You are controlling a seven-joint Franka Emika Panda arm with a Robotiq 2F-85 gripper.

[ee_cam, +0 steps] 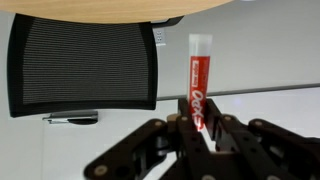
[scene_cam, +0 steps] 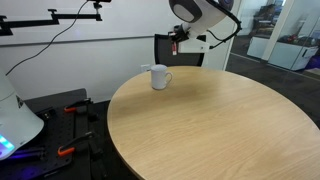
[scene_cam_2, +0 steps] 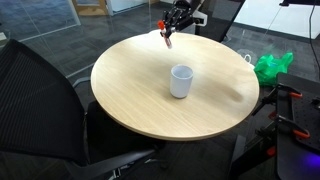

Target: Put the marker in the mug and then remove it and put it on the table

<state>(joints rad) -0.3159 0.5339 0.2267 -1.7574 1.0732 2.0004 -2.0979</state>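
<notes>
I see the gripper (ee_cam: 200,124) shut tight on the marker (ee_cam: 198,78). The red stick pokes out past the fingers, and its pale end is the far one. In an exterior view, the gripper hangs up in the air above the far edge of the table (scene_cam_2: 130,95). The mug (scene_cam_2: 181,82) stands upright near the middle of the table, well apart from the marker. From here the mug looks empty. So I think the step in hand is to bring the marker to the mug. Next the arm needs to go over the mug's open top, point the marker down, come low, and only then let go. If it lets go too soon, the marker could hit the rim and roll away.
</notes>
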